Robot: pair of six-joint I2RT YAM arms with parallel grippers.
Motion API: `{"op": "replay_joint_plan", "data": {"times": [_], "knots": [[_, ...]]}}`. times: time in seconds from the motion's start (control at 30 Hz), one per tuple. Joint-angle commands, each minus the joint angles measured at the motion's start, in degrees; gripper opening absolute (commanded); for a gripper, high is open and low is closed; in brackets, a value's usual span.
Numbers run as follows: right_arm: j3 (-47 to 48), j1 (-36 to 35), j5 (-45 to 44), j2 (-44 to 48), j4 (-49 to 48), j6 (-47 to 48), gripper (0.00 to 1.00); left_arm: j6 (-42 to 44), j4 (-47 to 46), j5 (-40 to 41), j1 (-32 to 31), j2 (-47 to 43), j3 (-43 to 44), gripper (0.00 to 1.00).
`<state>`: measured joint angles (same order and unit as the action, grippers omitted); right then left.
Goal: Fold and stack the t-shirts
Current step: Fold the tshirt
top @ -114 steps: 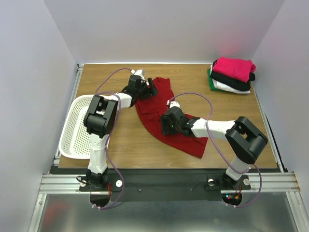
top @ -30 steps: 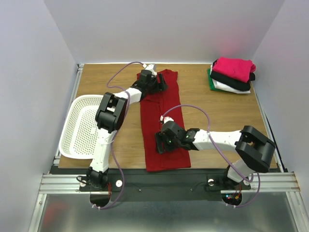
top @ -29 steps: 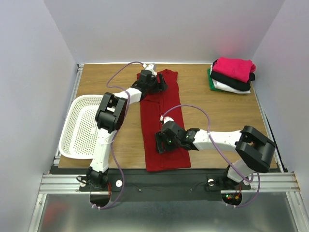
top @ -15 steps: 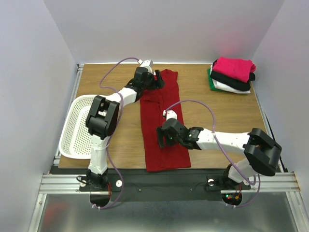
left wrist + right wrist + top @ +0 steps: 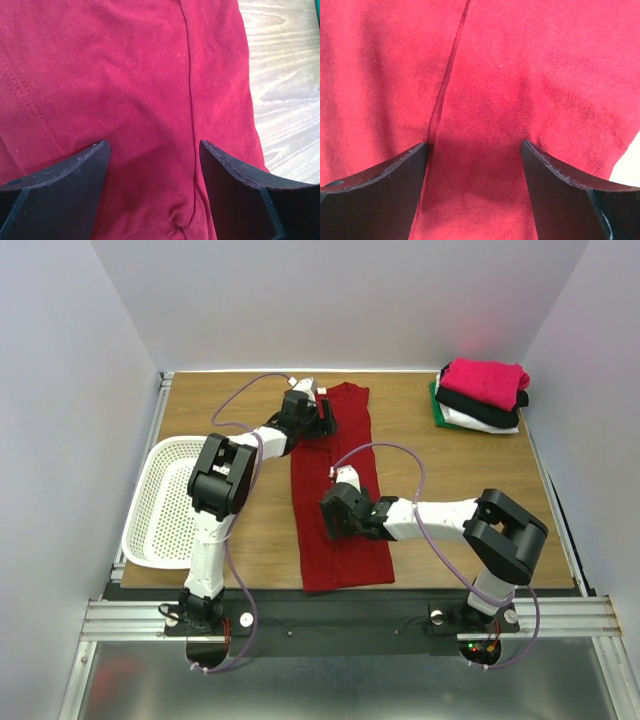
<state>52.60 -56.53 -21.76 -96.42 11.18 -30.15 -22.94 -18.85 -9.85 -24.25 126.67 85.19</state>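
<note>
The dark red t-shirt (image 5: pixel 342 475) lies flat as a long narrow strip down the middle of the worktop (image 5: pixel 450 490). The left end effector (image 5: pixel 152 145) is over its far end and the right end effector (image 5: pixel 474 146) over its middle, both with fingers spread apart and nothing clamped. The other shirts (image 5: pixel 482 395) sit stacked in the far right corner.
</note>
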Motion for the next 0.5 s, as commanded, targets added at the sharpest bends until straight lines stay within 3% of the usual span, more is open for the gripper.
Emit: {"op": "replay_joint_plan", "data": {"times": [0.0, 0.47], "knots": [[2.15, 2.12, -1.18, -3.15, -0.19, 0.71, 0.81, 1.05, 3.11, 0.09, 0.69, 2.96, 3.22, 0.84], [6.46, 6.26, 0.23, -7.64, -0.19, 3.87, 0.81, 1.76, 6.89, -2.02, 2.01, 9.38, 14.82, 0.84]]}}
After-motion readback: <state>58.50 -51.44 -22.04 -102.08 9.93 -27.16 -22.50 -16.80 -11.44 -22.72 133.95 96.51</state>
